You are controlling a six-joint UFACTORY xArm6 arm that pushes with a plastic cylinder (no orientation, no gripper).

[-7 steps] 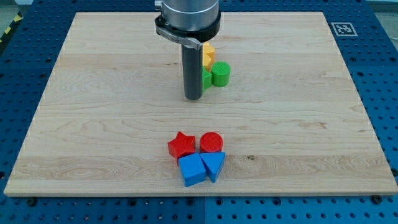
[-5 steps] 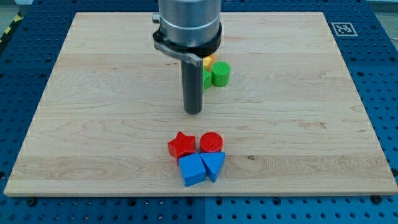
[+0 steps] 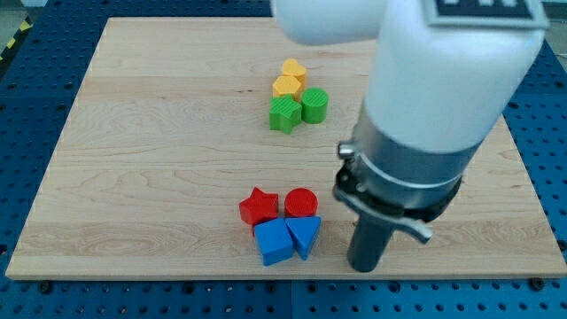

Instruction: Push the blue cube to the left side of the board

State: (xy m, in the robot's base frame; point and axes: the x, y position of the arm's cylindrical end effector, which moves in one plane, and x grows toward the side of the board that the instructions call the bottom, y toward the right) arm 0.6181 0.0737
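The blue cube (image 3: pixel 273 242) sits near the view's bottom edge of the wooden board (image 3: pixel 133 159), below the red star (image 3: pixel 259 206). A blue triangular block (image 3: pixel 304 235) touches its right side, below the red cylinder (image 3: pixel 301 203). My tip (image 3: pixel 364 266) is on the board to the right of the blue triangular block, with a small gap between them. The arm's body fills the view's upper right.
Two yellow blocks (image 3: pixel 290 78) and two green blocks, a star (image 3: pixel 284 114) and a cylinder (image 3: pixel 314 105), cluster near the board's top centre. The board's bottom edge lies just below my tip.
My tip moved from the board's centre, above the red blocks, down and to the right to the lower right of the blue blocks. No block moved.
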